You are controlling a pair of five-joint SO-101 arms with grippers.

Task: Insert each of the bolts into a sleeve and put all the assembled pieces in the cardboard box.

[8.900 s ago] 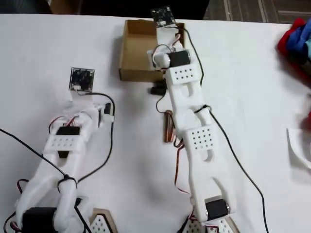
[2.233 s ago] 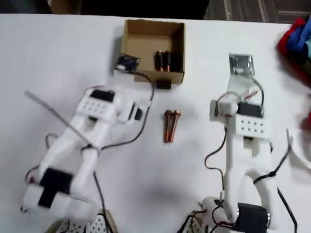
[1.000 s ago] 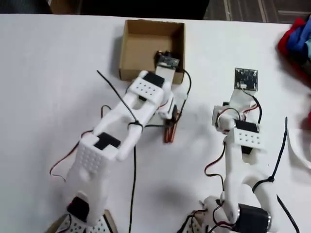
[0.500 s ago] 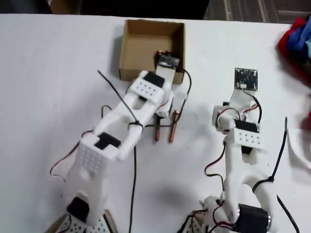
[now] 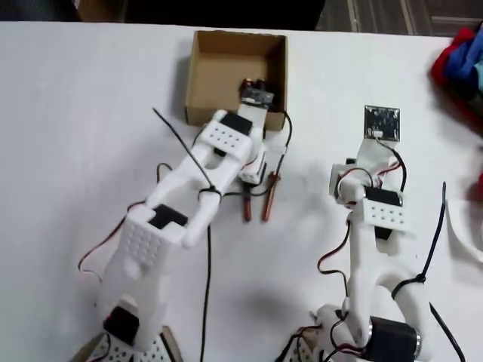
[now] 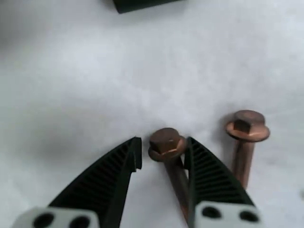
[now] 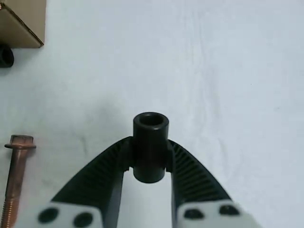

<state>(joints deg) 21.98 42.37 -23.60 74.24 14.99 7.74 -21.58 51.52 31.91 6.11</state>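
The left claw [image 6: 164, 142] is down at the white tabletop [image 5: 90, 113] with its ribbed black fingers [image 6: 124, 164] spread, straddling the first bolt [image 6: 167, 145]. That copper bolt lies flat, its hex head between the fingertips and its shank running back between the fingers. One finger sits right against the shank, while a sliver of tabletop shows between the other finger and the head, so the claw is released rather than clamped. The second bolt [image 6: 246, 129] lies just beside the first, outside the claw, roughly parallel to it with its head pointing the same way; the two bolts are apart, not touching.

The right claw [image 7: 149, 154] is clenched on a black sleeve [image 7: 150, 142]. The sleeve sticks out past the fingertips, and its open bore is visible at the free end. It is lifted off the tabletop. Whether anything sits inside the bore cannot be told.

In the high view the left arm stretches diagonally from the near edge to a spot just in front of the cardboard box [image 5: 226, 68], its wrist over the box's near wall. The right arm stands well apart to the right of the box — its claw end faces the far side of the tabletop. A spare sleeve [image 7: 5, 56] lies on the tabletop just beside a corner of the box. A heap of coloured cloth [image 5: 460, 56] lies at the far right edge.
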